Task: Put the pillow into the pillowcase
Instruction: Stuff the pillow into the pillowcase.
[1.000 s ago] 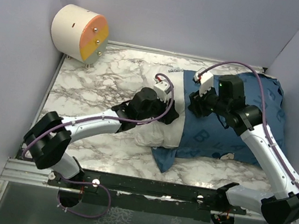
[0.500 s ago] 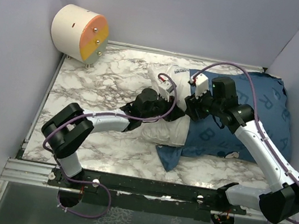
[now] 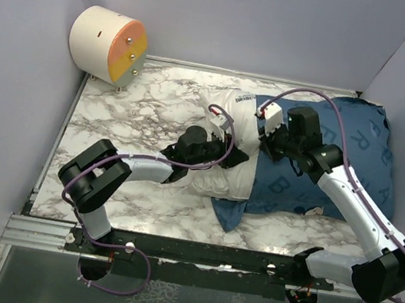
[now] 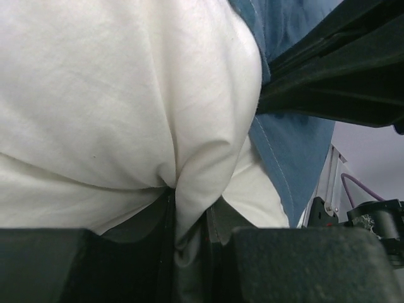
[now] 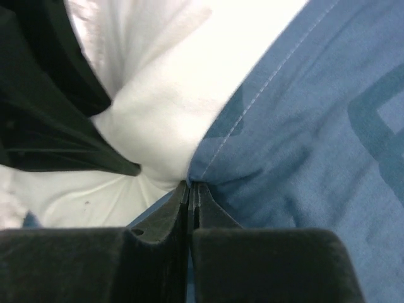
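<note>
Two grips — left fingers (image 4: 188, 221) pinch pillow (image 4: 113, 95); right fingers (image 5: 190, 196) clamp pillowcase (image 5: 303, 145) hem.

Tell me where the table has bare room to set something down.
Bare marble table runs between the round drum and the left arm, plus a strip along the near edge. The middle and right are crowded: pillow, pillowcase and both arms.

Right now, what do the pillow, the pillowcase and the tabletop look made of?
Pillow: soft matte white woven cloth over stuffing; it puckers where pinched. Pillowcase: thin matte blue fabric, stitched hem, darker printed letters. Tabletop: smooth marble-patterned surface, grey veins on white, possibly laminate rather than stone.
</note>
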Robot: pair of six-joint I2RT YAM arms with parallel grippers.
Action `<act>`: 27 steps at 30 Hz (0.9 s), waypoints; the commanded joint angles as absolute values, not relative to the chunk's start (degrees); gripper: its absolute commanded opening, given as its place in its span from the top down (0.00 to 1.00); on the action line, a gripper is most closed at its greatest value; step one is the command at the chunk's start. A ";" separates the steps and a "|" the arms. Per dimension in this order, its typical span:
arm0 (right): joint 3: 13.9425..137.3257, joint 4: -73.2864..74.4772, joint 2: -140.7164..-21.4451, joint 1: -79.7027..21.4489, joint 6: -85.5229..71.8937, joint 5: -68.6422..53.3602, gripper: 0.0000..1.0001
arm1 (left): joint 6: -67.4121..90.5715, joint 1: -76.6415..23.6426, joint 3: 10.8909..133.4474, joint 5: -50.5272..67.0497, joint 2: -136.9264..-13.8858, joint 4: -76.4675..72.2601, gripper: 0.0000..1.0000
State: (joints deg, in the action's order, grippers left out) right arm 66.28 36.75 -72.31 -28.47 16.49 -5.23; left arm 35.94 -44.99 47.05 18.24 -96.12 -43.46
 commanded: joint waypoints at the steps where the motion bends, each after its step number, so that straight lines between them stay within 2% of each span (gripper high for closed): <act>1: 70.73 38.99 -71.48 -28.19 15.81 -27.87 1.00 | 37.12 -45.79 44.24 23.32 -95.31 -44.32 0.99; 5: 77.67 42.17 -76.91 -28.30 14.41 -43.70 0.99 | 36.71 -45.80 43.18 23.38 -93.61 -46.19 1.00; 9: 83.66 41.68 -81.43 -29.11 12.62 -50.72 0.99 | 36.23 -45.83 40.81 22.04 -89.60 -49.61 1.00; 17: 88.25 35.88 -84.15 -29.98 7.56 -58.75 1.00 | 38.53 -46.51 31.23 16.31 -79.08 -60.66 1.00; 27: 105.58 35.38 -94.72 -33.30 4.98 -59.66 1.00 | 28.55 -59.94 26.89 -4.36 -70.84 -60.76 1.00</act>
State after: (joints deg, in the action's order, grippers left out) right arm 98.35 43.16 -92.12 -30.11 6.98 -53.67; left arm 31.62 -53.98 28.45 1.52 -73.52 -54.13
